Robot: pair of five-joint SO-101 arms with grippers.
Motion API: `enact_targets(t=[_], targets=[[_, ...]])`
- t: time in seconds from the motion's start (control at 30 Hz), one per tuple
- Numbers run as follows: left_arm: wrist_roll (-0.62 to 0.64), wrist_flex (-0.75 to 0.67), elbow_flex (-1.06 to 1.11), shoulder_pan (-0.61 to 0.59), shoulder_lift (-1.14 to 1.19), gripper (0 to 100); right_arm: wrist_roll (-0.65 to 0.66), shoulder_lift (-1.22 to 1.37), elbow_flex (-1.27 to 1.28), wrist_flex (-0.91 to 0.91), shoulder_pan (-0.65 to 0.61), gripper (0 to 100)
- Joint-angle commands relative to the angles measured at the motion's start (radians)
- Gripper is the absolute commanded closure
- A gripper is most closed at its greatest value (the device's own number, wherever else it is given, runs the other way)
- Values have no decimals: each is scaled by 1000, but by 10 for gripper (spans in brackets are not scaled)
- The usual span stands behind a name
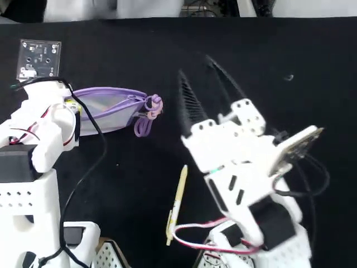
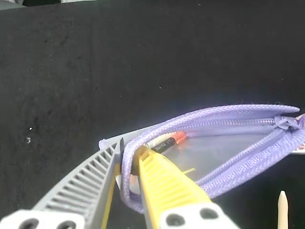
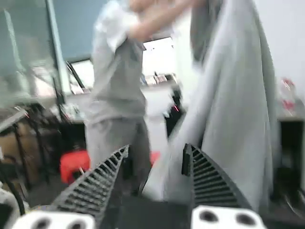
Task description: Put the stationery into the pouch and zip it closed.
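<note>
The purple zip pouch (image 1: pixel 111 109) lies at the left of the black table, its mouth open, with a looped purple pull cord (image 1: pixel 146 124) at its right end. My left gripper (image 2: pixel 127 155) is shut on the pouch's (image 2: pixel 224 143) near zipper edge at its left end. Inside the pouch lies a dark pen with an orange tip (image 2: pixel 167 141). A cream pen (image 1: pixel 177 203) lies on the table near the front, between the arms; its tip (image 2: pixel 283 210) also shows in the left wrist view. My right gripper (image 1: pixel 202 81) is raised above the table's middle, open and empty, fingers (image 3: pixel 102 179) pointing toward the room.
A small circuit board (image 1: pixel 39 58) is mounted on the left arm. Cables run from the left arm down to the front edge. The black tabletop (image 1: pixel 290 61) stretches bare to the right and back.
</note>
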Motion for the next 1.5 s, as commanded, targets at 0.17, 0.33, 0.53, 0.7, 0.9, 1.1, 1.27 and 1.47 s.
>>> enact_targets(t=[0.17, 0.33, 0.53, 0.7, 0.9, 1.1, 1.27, 1.47], targets=[[8, -38, 102, 25, 17, 970, 9, 120, -225, 585, 141, 825], [9, -41, 111, 25, 20, 970, 9, 269, -275, 819, 138, 825], [11, -41, 111, 25, 20, 970, 9, 420, -257, 950, 138, 825], [11, -40, 111, 25, 21, 970, 3, 507, -191, 956, 137, 825], [12, -41, 111, 25, 25, 970, -29, 598, -73, 885, 25, 828], [12, -38, 113, 25, 25, 970, -222, 711, -38, 790, -28, 825], [12, -43, 125, 25, 18, 970, -333, 840, -19, 726, -26, 825], [11, -84, 160, 25, 17, 970, -385, 1058, -16, 634, -26, 828]])
